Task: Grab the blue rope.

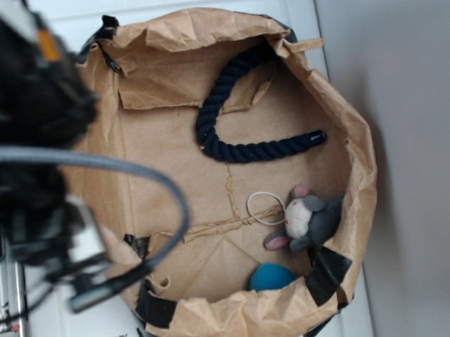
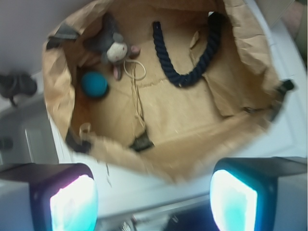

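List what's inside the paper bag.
Inside the paper bag: the blue rope bent in a curve, a grey plush toy, a teal ball partly hidden by the bag's folded rim, and a thin white loop. The open claw is outside.

A white surface is carrying a crumpled brown paper tray. Lying on the tray's floor are the blue rope, a grey plush toy, a teal ball and a white loop.

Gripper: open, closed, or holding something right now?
Gripper: open, holding nothing; fingers spread wide, above the bag's near rim, well short of the blue rope.
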